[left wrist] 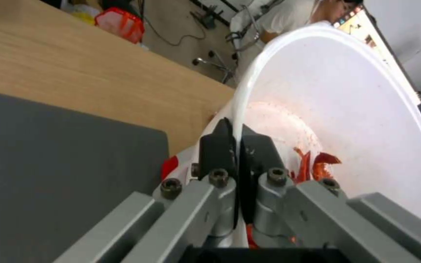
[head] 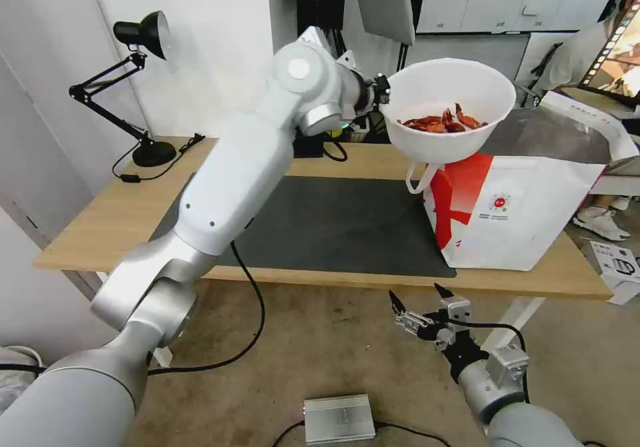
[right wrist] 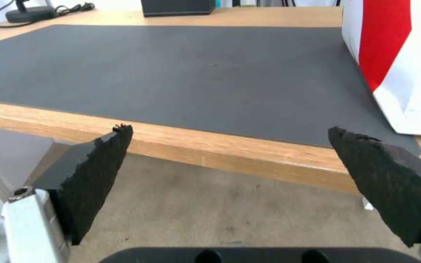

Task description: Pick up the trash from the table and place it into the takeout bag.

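Note:
My left gripper (head: 382, 91) is shut on the rim of the white round bowl (head: 448, 108), held in the air over the near end of the takeout bag (head: 513, 207). Red shells (head: 443, 122) lie in the bowl's bottom. In the left wrist view the black fingers (left wrist: 217, 148) of the left gripper (left wrist: 238, 140) pinch the thin bowl (left wrist: 347, 120) wall from both sides. The white bag with its red side panel stands on the right end of the table (head: 107, 214). My right gripper (head: 419, 299) hangs open in front of the table's front edge, its pads (right wrist: 93, 171) wide apart.
A dark grey mat (head: 333, 224) covers the table's middle. A black desk lamp (head: 137, 87) stands at the back left, a black tissue box (right wrist: 177, 7) at the back edge. A silver box (head: 338, 418) and cables lie on the floor. A person sits behind the bag.

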`<state>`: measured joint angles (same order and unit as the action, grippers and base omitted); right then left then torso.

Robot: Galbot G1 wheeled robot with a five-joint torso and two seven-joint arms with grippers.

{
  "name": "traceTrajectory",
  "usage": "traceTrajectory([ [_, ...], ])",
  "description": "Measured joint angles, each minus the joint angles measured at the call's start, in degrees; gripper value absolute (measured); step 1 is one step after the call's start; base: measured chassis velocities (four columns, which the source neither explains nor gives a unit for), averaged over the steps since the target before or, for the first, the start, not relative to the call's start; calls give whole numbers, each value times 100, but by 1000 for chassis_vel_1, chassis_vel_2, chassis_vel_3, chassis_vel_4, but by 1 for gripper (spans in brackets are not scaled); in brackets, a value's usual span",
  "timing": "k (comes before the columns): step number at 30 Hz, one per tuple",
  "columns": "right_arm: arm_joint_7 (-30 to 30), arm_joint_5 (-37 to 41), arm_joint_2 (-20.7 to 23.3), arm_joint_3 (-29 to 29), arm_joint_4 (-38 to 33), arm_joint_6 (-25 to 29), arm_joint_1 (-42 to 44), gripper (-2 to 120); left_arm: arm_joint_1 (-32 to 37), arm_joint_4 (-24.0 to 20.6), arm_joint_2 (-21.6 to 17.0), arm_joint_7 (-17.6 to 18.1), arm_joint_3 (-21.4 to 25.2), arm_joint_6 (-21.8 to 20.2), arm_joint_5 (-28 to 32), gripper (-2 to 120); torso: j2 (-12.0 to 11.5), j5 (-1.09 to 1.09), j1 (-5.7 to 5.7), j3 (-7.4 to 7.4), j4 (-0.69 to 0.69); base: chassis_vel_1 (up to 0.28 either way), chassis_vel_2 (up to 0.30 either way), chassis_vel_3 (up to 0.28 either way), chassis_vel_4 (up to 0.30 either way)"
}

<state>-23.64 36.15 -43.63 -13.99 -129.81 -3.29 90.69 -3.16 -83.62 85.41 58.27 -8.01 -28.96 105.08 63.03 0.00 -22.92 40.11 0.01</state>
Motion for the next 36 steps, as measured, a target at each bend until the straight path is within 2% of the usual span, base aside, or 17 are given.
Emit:
traceTrajectory([
  [7, 0, 0, 0, 0, 0, 0, 0, 100, -174, 248, 289, 66, -27, -5, -103, 0, 0, 0, 0, 0, -1, 0, 0, 0, 0],
  [20, 0, 0, 0, 0, 0, 0, 0, 100, -308, 532, 569, 38, -28, 11, -261, 0, -1, 0, 1, 0, -1, 0, 0, 0, 0],
  [36, 0, 0, 0, 0, 0, 0, 0, 100, -430, 692, 599, -369, -72, 228, -278, 0, 0, 0, 1, 0, 0, 0, 0, 0, 0],
])
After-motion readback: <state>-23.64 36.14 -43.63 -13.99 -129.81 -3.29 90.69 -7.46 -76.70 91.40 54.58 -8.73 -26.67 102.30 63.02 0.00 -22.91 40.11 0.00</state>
